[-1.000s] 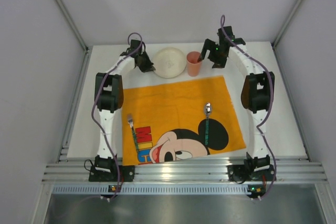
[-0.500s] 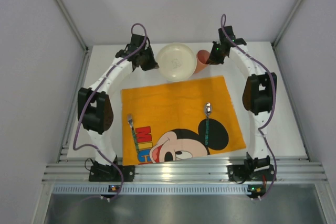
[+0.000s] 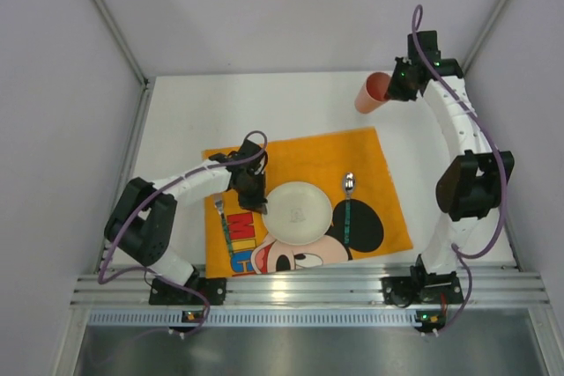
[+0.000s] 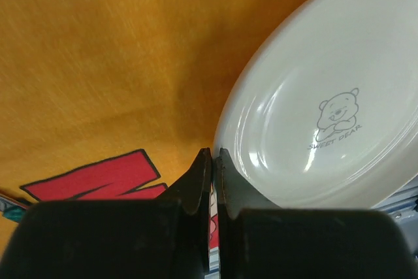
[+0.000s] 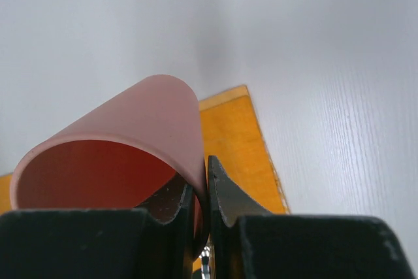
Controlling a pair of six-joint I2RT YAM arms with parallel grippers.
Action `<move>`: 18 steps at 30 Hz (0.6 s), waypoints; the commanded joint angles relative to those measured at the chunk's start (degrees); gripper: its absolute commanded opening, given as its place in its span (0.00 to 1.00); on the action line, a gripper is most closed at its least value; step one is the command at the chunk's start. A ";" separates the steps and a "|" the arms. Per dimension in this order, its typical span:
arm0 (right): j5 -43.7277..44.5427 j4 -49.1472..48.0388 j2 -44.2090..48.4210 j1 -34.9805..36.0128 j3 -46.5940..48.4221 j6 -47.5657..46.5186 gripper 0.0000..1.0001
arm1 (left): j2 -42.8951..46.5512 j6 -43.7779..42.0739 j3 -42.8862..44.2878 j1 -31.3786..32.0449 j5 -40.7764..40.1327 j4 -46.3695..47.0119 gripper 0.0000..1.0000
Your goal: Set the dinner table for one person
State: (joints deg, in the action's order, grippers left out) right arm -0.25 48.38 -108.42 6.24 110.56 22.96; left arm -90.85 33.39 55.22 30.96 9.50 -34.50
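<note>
Cloth (image 3: pixel 300 165): orange with a Mickey Mouse print, spread flat; your near edge of it meets the aluminium rail (image 3: pixel 308 288).
Plate (image 3: pixel 298 211): cream and round, with a small bear drawn in its well. You'll see it over Mickey's face, between fork and spoon — whether it rests on the cloth is unclear.
Fork (image 3: pixel 224 226): on the cloth's left edge, tines toward the far side.
Spoon (image 3: pixel 348 209): just right of the plate, bowl at the far end.
Cup (image 3: pixel 371 92): salmon-pink and tipped sideways — look beyond the cloth's far right corner.

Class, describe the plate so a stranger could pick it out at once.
Find the orange Mickey Mouse cloth on the white table. Between its fork and spoon is a round cream plate, rim pinched by the left end effector. Only it carries a small bear drawing.
</note>
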 commanded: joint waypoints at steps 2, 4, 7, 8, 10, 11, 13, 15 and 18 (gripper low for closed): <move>1.31 1.19 3.83 0.44 -6.93 -1.95 0.00 | 3.75 2.47 -3.27 1.38 -0.62 3.30 0.00; 0.78 0.58 4.01 0.35 -9.13 -2.04 0.00 | 2.96 2.91 -3.28 1.65 -1.23 3.04 0.05; 0.52 -0.48 3.92 0.44 -11.07 -2.22 0.00 | 3.30 3.70 -2.40 2.26 -3.25 1.55 0.65; 0.52 -0.65 3.83 0.44 -11.42 -2.39 0.00 | 3.66 4.05 -1.70 2.61 -4.56 1.19 0.75; 0.69 -0.83 2.69 0.35 -12.04 -3.01 0.00 | 5.15 4.23 -1.26 2.61 -5.45 0.14 0.90; 0.78 -0.83 1.99 0.44 -12.47 -3.18 0.00 | 5.42 4.32 -0.47 2.70 -6.41 -0.39 0.90; 0.52 -0.66 1.37 0.44 -13.00 -3.27 0.00 | 6.29 4.41 0.50 2.70 -7.12 -1.79 0.91; 0.52 -0.74 1.37 0.79 -14.14 -2.84 0.00 | 6.73 4.32 1.99 2.61 -8.69 -2.76 0.90; -0.88 -0.48 1.11 1.93 -15.46 -3.36 0.07 | 7.53 4.23 4.19 2.70 -11.77 -4.43 0.89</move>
State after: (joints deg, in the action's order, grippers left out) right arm 0.12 48.64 -106.72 6.70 95.92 20.53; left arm -85.84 37.41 55.92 33.43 2.15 -36.93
